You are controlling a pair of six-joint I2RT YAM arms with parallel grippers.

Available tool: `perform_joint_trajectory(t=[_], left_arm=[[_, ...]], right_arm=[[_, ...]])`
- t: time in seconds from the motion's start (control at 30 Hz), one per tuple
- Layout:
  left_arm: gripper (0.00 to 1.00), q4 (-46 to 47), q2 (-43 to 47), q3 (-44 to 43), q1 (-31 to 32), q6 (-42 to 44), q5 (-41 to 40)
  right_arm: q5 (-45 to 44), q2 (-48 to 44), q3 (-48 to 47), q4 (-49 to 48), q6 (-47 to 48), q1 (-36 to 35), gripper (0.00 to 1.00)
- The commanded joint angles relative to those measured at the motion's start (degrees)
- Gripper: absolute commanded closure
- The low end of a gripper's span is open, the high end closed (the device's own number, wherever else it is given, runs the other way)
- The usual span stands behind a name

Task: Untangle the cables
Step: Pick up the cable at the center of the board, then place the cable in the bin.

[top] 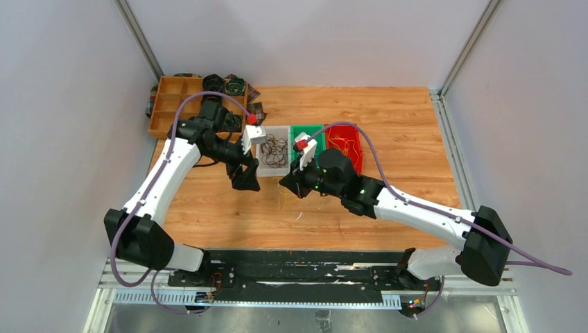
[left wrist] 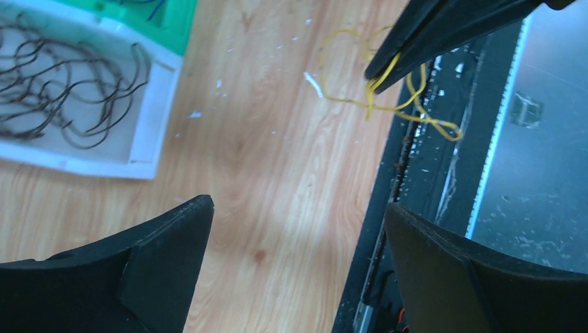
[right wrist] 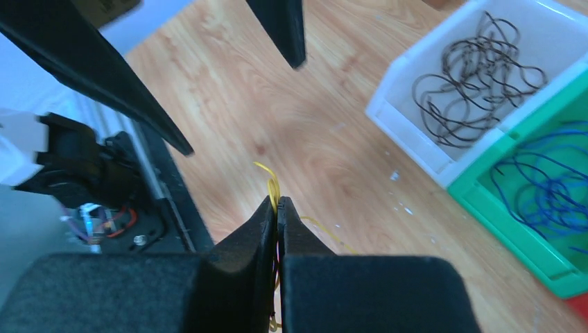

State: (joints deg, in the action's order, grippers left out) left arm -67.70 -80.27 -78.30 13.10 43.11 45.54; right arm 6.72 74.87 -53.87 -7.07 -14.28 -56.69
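Cable of thin yellow wire (right wrist: 272, 184) clamped between the closed tips of the right gripper (right wrist: 277, 205), looping beneath them over the wooden tabletop (right wrist: 333, 83); left gripper (left wrist: 297, 208) spread wide, empty, near.

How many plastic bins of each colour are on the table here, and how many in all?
White rectangular plastic bin, holding dark brown cables: 1
Green rectangular plastic bin, holding blue cables: 1
Red rectangular plastic bin, holding yellow cables: 1
Total: 3
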Motion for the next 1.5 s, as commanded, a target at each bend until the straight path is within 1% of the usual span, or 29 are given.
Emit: perform_joint_trajectory(t=[0.0, 0.13, 0.2, 0.3, 0.37, 0.43, 0.47, 0.5, 0.53, 0.57, 0.63, 0.73, 0.8, 0.93, 1.1, 1.13, 1.17, 1.2, 1.23, 1.27, 1.3, 1.47], left_arm=[[0.02, -0.03, 3.24, 0.43, 2.12, 1.82, 6.14], [0.04, -0.01, 3.71, 0.04, 2.35, 1.63, 10.12], [0.05, -0.04, 3.88, -0.02, 2.37, 1.82, 10.33], [0.07, 0.02, 3.86, -0.25, 2.37, 1.59, 8.65], [0.07, -0.02, 3.45, -0.76, 2.36, 1.11, 6.87], [0.03, -0.11, 2.66, -1.8, 2.35, -0.24, 4.22], [0.01, -0.06, 1.93, -2.58, 2.36, -1.4, 2.3], [0.01, -0.14, 0.98, -3.6, 2.37, -2.79, -0.12], [0.02, -0.15, 0.05, -4.59, 2.32, -4.28, -2.44], [0.02, -0.14, -0.91, -5.45, 2.12, -5.44, -4.53], [0.02, -0.12, -2.83, -6.6, 1.19, -6.93, -7.17], [0.02, -0.06, -4.75, -8.39, -0.97, -8.78, -8.57], [0.02, -0.01, -5.87, -9.42, -2.74, -10.24, -9.74], [0.02, -0.03, -6.71, -10.41, -5.15, -11.03, -11.25], [0.02, 0.05, -5.57, -10.71, -5.72, -11.36, -12.27], [0.02, 0.05, -5.45, -10.79, -5.8, -11.57, -12.76], [0.02, 0.04, -5.42, -10.94, -5.81, -11.87, -13.09], [0.02, 0.07, -5.42, -11.09, -5.81, -12.17, -13.48], [0.02, 0.09, -5.42, -11.27, -5.81, -12.56, -13.81], [0.02, 0.06, -5.36, -11.52, -5.86, -13.08, -14.01], [0.02, 0.06, -5.34, -11.8, -5.89, -13.38, -14.18], [0.02, 0.04, -4.77, -14.02, -5.98, -15.32, -14.96]], right_arm=[[10.26, -1.8, -0.88, -5.67, -6.34, 1.55, 0.99], [16.69, -1.63, -0.98, -8.43, -11.13, 4.32, 0.99], [18.35, -1.71, -0.65, -8.82, -13.16, 6.51, 0.99], [21.36, -2.74, 1.1, -11.53, -16.53, 11.59, 0.99], [22.93, -3.23, 1.52, -11.33, -17.21, 15.25, 0.99], [23.17, -3.65, 1.17, -8.66, -16.87, 20.23, 0.99], [22.01, -3.59, 0.35, -5.79, -15.81, 22.27, 0.99], [19.15, -3.29, -1.23, -1.34, -13.82, 23.92, 0.99], [13.14, -2.61, -3.39, 4.03, -11.3, 25.26, 0.99], [9.63, -1.57, -5.59, 8.27, -9.36, 26.72, 1.0], [3.03, 1.07, -8.79, 12.36, -5.56, 29.52, 1.0], [-5.26, 5.01, -11.98, 13.78, -1.42, 31.89, 0.99], [-8.43, 8.92, -13.83, 13.75, 1.05, 32.74, 0.99], [-11.44, 17.51, -18.32, 13.75, 4.39, 34.45, 0.99], [-14.73, 25.81, -23.59, 14.03, 6.57, 35.24, 1.0], [-15.4, 26.79, -24.52, 14.55, 6.86, 35.24, 0.97], [-16.14, 27.52, -25.57, 15.38, 6.96, 35.23, 0.88], [-16.76, 27.72, -26.3, 16.28, 7.06, 35.22, 0.68], [-16.99, 27.22, -26.73, 16.87, 7.14, 35.24, 0.51], [-17.13, 26.35, -26.48, 16.85, 7.43, 35.24, 0.38], [-17.32, 25.31, -25.99, 16.71, 7.57, 35.24, 0.31], [-19.9, 18.49, -22.35, 16.18, 9.59, 35.24, 0.26]])
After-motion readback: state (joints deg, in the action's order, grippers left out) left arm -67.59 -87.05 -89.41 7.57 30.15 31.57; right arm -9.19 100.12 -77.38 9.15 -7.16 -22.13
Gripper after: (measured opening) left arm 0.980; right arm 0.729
